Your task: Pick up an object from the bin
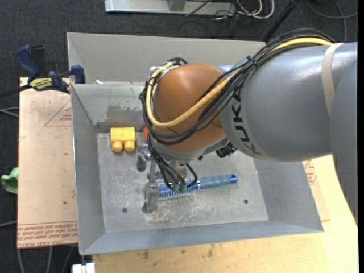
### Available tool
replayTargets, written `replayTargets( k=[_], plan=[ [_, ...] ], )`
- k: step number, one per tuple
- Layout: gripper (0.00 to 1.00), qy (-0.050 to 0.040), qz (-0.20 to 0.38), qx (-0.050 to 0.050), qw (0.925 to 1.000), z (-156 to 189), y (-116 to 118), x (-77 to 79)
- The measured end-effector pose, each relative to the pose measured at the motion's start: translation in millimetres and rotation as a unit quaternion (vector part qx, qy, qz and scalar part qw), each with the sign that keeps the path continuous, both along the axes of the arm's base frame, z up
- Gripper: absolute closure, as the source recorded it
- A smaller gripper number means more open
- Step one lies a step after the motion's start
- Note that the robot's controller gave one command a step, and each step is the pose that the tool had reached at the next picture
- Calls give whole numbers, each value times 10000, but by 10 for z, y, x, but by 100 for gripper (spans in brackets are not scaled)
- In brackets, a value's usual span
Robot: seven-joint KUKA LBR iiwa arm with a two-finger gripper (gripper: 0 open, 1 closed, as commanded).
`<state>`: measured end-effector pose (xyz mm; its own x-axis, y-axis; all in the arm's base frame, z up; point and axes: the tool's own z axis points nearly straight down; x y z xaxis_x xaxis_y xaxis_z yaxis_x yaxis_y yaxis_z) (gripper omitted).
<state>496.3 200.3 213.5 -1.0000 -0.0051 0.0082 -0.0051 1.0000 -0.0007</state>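
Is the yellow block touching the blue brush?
Apart. The camera view shows the yellow block up by the bin's left wall and the blue brush lower, mid-floor, well separated.

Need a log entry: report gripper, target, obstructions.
Gripper down at bristle end of blue brush. Grasp not confirmed. Yellow block apart, upper left. Nothing seen in the way.

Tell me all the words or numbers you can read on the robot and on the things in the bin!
"UKA": dark letters running along the side of the grey arm. The cables hide the rest, so it is probably part of the maker's name, KUKA.
Yellow block: no writing to be seen.
Blue brush: no writing to be seen.
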Motion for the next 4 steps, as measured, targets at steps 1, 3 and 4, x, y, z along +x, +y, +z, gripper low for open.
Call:
replayTargets(
  k=[1,3,4],
  plan=[
    [0,-38,1498,0,9887,-763,-1289,699],
    [100,-37,1397,19,9902,-1445,-1148,542],
    [100,-93,1604,12,9870,402,-1247,560]
  ],
)
